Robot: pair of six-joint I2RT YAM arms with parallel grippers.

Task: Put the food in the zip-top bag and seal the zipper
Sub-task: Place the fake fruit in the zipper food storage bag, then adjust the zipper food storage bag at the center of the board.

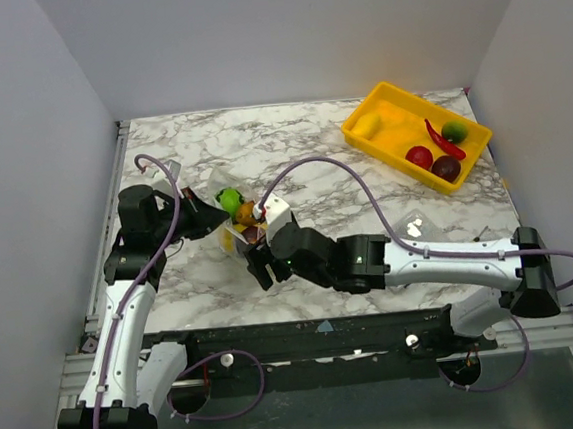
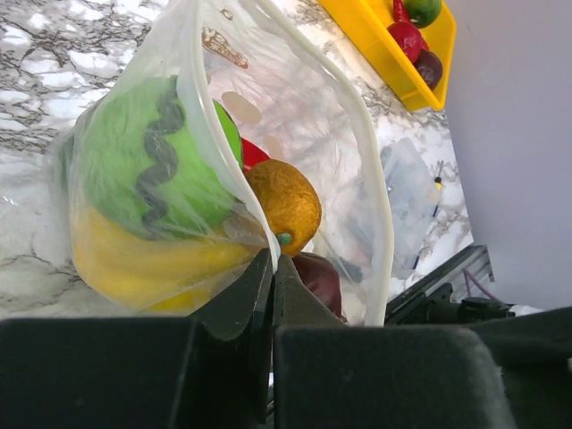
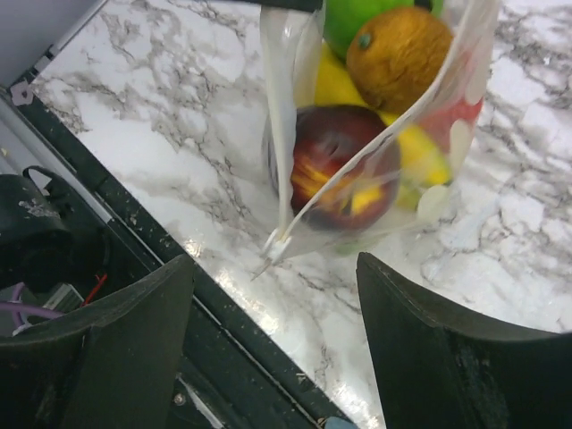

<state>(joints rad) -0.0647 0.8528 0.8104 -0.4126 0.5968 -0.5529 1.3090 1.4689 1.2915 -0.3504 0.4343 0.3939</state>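
The zip-top bag (image 1: pixel 235 222) is thin, clear, crinkly film, soft enough to sag around its load. It stands mouth-up on the white, grey-veined marble table (image 1: pixel 313 172), a little toward 9 o'clock from the table's middle in the top view. Along its mouth runs the zipper (image 2: pixel 198 107), a thicker milky strip whose two sides bow well apart, so the mouth gapes. Glossy, rounded toys show through the plastic: a striped green ball (image 2: pixel 125 161) with a dark wavy band, a dimpled orange-brown fruit (image 2: pixel 288 204) with a tiny green stem dot, a smooth yellow banana (image 2: pixel 143 268) curved underneath, and a dark red piece (image 3: pixel 335 174) with a yellow patch, low in the bag.

The left gripper (image 2: pixel 273 286), matte black, sits at the bag's 9 o'clock with its jaws clenched on the bag's rim, the film pinched between them. The right gripper (image 3: pixel 277 349) is at the bag's 5 o'clock. Its broad black fingers (image 3: pixel 116 349) are spread wide with nothing between them, and the zipper's end corner hangs just beyond, not touching.

At the table's 1 o'clock corner sits a hard yellow plastic tray (image 1: pixel 388 89), rectangular with a raised rim. In it lie a yellow piece (image 1: pixel 365 127), a slim red chili (image 1: pixel 445 141), a small green ball (image 1: pixel 454 131), a red ball (image 1: pixel 419 156) and a dark purple ball (image 1: pixel 446 168).
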